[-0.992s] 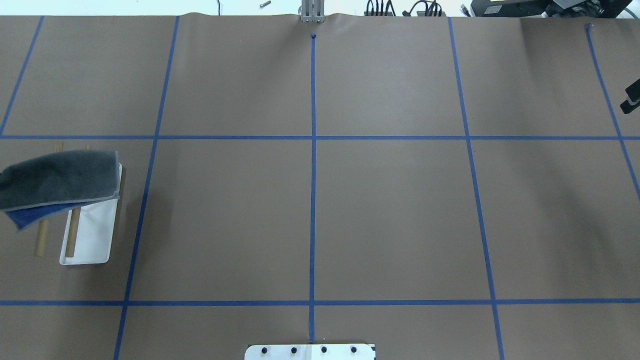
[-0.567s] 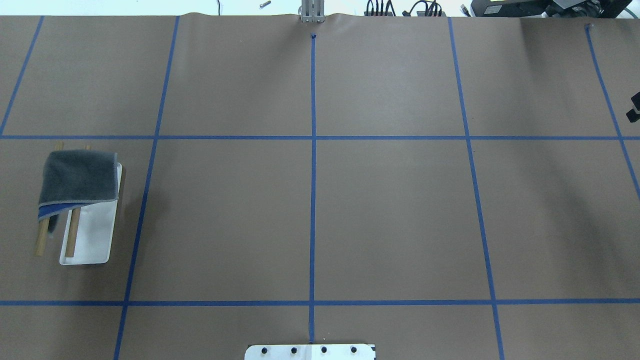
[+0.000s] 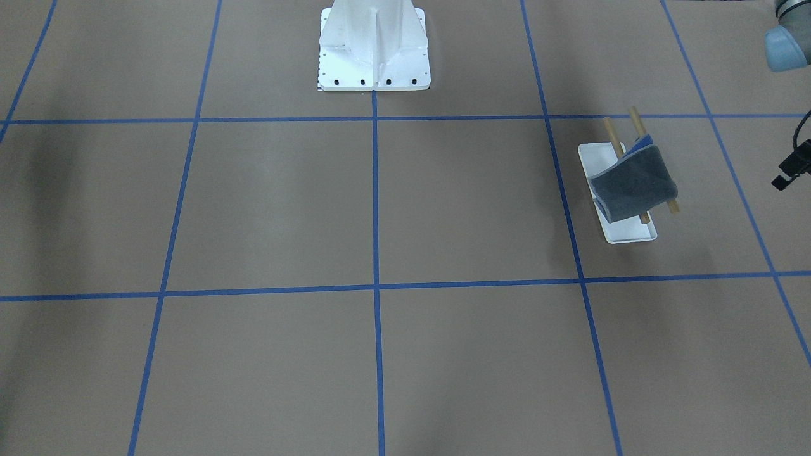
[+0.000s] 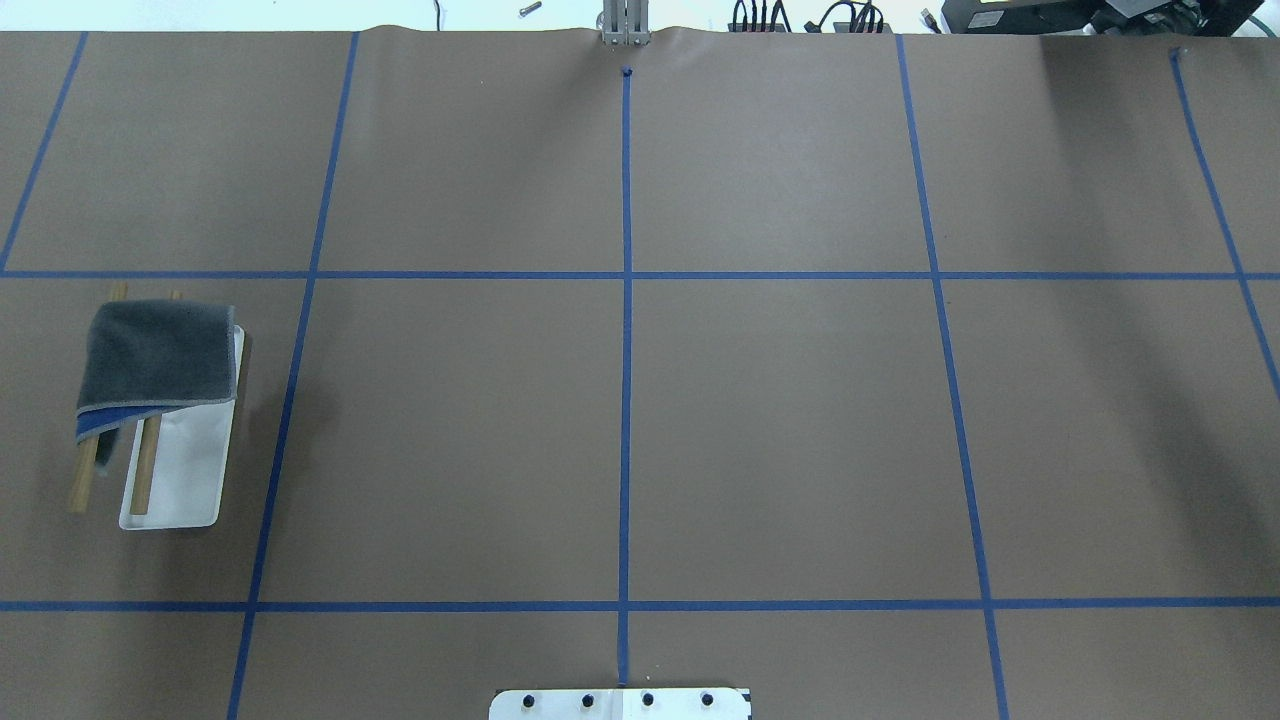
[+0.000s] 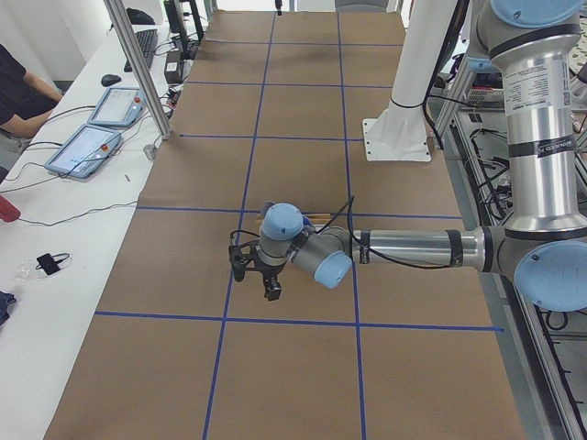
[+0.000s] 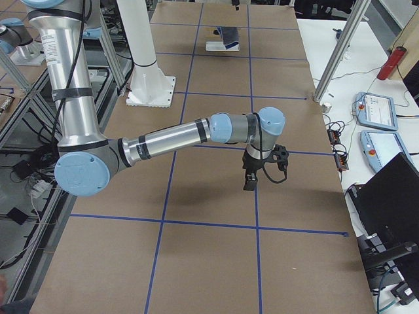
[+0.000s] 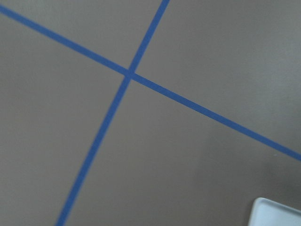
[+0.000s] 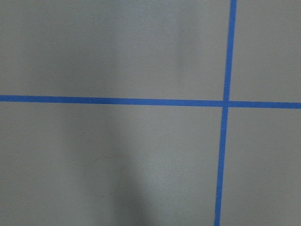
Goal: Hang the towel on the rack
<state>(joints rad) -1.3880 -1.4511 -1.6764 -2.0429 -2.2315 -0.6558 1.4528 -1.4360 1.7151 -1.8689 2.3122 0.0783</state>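
Brown paper point(image 4: 780, 430) is covering the table, with blue tape lines point(image 4: 626, 400) crossing it in a grid. On the robot's left side, the dark grey towel point(image 4: 155, 352) is hanging over both wooden bars of the rack point(image 4: 190, 480). It is covering most of their far halves, and its blue underside is peeking out at the near edge.

Well apart, the white robot pedestal point(image 3: 374, 44) is standing at the table's edge, and two tablets point(image 5: 87, 147) are lying on a side bench.

Both the left gripper point(image 5: 268, 286) and the right gripper point(image 6: 249, 182) are hovering over bare paper. Both claws are spread wide open.

In the left side view, the left arm point(image 5: 404, 247) is hiding nearly all of the rack. A label point(image 5: 537, 87) on that arm is too small to read.
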